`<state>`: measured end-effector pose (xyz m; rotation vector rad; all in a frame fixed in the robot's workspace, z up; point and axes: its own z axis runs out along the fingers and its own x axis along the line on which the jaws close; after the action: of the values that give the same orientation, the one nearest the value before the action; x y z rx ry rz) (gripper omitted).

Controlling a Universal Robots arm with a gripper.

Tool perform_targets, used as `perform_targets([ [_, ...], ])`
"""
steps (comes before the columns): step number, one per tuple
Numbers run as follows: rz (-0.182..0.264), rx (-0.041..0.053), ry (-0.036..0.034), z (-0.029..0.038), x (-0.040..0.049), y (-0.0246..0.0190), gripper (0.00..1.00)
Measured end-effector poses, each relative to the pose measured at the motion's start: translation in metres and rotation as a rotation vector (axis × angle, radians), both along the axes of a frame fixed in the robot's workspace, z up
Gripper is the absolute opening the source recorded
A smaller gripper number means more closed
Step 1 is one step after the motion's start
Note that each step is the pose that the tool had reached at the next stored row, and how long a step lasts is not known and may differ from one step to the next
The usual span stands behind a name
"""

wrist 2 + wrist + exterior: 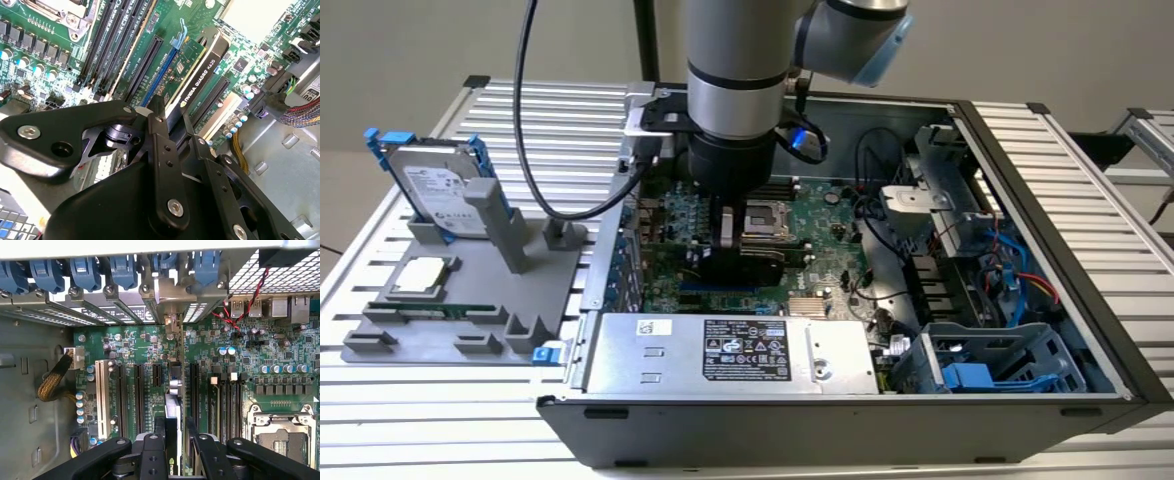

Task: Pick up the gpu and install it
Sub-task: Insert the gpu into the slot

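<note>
Two black jaws (167, 125) pinch the gpu (200, 75) between them, gripping its upper edge in both wrist views. The card (171, 405) stands on edge over the green motherboard (145, 347), beside a long slot with a blue lever (165, 62). It shows a black shroud with white lettering and a green board face. Around it sits the open computer case (1067, 200) on the desk (400, 420).
</note>
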<state>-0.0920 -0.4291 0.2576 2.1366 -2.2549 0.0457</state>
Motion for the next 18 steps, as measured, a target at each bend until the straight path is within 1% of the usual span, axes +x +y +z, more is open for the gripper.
perform_targets([
  [4,0.001,-0.0002,0.0001,0.0001,-0.0001,-0.0013,0.0],
  [12,0.002,-0.0003,0.0001,0.0,-0.0015,-0.0014,0.0],
  [18,0.002,-0.0005,0.0003,-0.0017,-0.0016,-0.0014,0.0],
])
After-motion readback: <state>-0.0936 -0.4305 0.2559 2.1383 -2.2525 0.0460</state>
